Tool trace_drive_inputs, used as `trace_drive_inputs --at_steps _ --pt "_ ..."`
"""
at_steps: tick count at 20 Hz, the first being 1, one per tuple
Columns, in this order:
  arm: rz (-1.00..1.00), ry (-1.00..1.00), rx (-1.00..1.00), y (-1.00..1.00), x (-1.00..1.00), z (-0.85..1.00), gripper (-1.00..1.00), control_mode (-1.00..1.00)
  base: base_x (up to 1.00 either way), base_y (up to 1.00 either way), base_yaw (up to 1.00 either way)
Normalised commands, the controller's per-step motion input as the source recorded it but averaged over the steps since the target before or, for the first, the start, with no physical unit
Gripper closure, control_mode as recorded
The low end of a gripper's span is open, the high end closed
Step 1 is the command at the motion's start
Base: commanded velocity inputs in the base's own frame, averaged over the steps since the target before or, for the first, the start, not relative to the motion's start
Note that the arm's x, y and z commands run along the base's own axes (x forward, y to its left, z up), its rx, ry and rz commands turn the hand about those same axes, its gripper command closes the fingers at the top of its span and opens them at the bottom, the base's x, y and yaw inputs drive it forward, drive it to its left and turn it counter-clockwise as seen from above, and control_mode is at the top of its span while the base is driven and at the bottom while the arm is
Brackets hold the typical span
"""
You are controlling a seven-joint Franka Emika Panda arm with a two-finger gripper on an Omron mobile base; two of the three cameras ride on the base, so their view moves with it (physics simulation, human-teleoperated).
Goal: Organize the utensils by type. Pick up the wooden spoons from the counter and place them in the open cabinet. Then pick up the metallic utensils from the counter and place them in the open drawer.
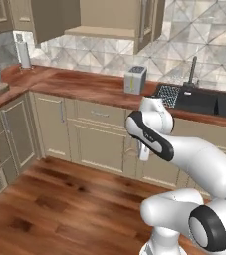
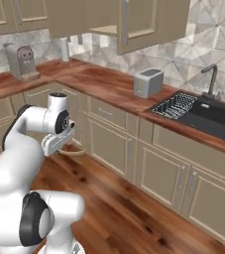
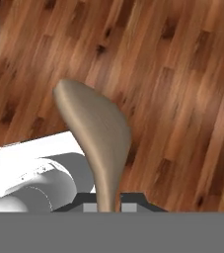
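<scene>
Rising at four o'clock in the left base view, the arm stands before the counter [image 1: 84, 82]; from the right base, a toaster [image 2: 148, 82] sits there; in the hand view, the gripper [image 3: 107, 206] clamps the wooden spoon [image 3: 96, 133], bowl toward twelve o'clock over the floor [image 3: 182, 74]

The wooden spoon [image 3: 97, 143] was pale tan with a broad, rounded bowl narrowing to a slim handle. In the hand view its handle ran down between the two dark finger tips of the hand [image 3: 107, 203], which were closed on it, and the bowl stood out ahead of them over the plank floor, clear of any surface. In the right base view the spoon [image 2: 73, 153] showed as a thin tan sliver just below the hand [image 2: 59, 141], in front of the base cabinets. The worktop [image 1: 92, 84] was glossy reddish-brown wood grain, L-shaped over cream panelled units. Above it the cabinet [image 1: 102, 20] stood with its doors open, a pale shelf exposed.
</scene>
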Motion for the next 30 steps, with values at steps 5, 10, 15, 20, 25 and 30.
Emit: trace_drive_inputs --at_steps 5,10,15,20,25,30 --pt "0.0 0.0 0.0 0.0 0.0 0.0 1.0 1.0 0.84 0.52 -0.51" --pt "0.0 0.0 0.0 0.0 0.0 0.0 1.0 1.0 0.8 0.55 -0.53" --pt "0.0 0.0 0.0 0.0 0.0 0.0 1.0 1.0 0.68 0.67 -0.44" --pt "0.0 0.0 0.0 0.0 0.0 0.0 1.0 1.0 0.46 0.84 -0.19" --pt "0.0 0.0 0.0 0.0 0.0 0.0 1.0 1.0 0.38 0.7 0.0" --pt "0.0 0.0 0.0 0.0 0.0 0.0 1.0 1.0 0.62 0.35 -0.01"
